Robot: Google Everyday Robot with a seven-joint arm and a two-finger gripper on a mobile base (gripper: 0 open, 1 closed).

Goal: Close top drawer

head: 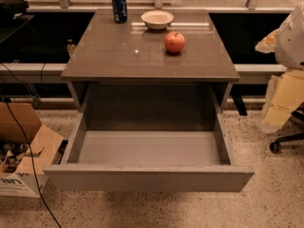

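Note:
The top drawer is a wide matte-grey box with a plain flat front panel and no handle. It stands pulled far out of the grey cabinet toward me, and its inside is empty. The two lower drawer fronts are hidden beneath it. My arm is the white and beige shape at the right edge of the camera view. Its gripper hangs to the right of the drawer's right side wall, apart from the drawer and above the floor.
On the cabinet top stand a blue can, a white bowl and a red apple. An open cardboard box and a black cable lie on the floor at left. A chair base is at right.

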